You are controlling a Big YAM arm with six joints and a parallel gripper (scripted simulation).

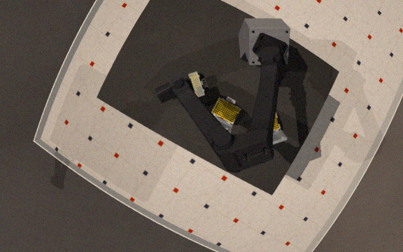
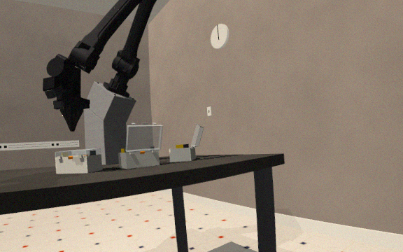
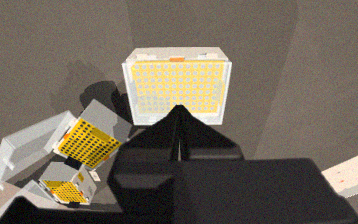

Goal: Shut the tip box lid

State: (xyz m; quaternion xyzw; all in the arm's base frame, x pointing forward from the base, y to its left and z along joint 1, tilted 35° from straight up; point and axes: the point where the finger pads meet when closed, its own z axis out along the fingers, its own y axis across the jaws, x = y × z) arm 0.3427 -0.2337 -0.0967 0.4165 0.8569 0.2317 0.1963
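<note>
Three grey tip boxes with yellow tip racks stand on the dark bench. The left box point(image 2: 78, 161) has its lid lying down over the rack; it also shows in the wrist view point(image 3: 177, 85) and from above point(image 1: 196, 84). I cannot read any labels or tell whether the lid is latched. The middle box point(image 2: 138, 152) and the right box point(image 2: 185, 148) have their lids standing open. My gripper point(image 2: 71, 127) is shut on nothing and hangs pointing down, well above the left box. In the wrist view its tip point(image 3: 180, 107) lies over that box's near edge.
The grey arm pedestal point(image 2: 107, 122) stands just behind the boxes. From above, the arm's links pass either side of the middle box point(image 1: 225, 110) and hide most of the right box point(image 1: 276, 126). In the wrist view the two open boxes point(image 3: 85, 142) sit at the lower left.
</note>
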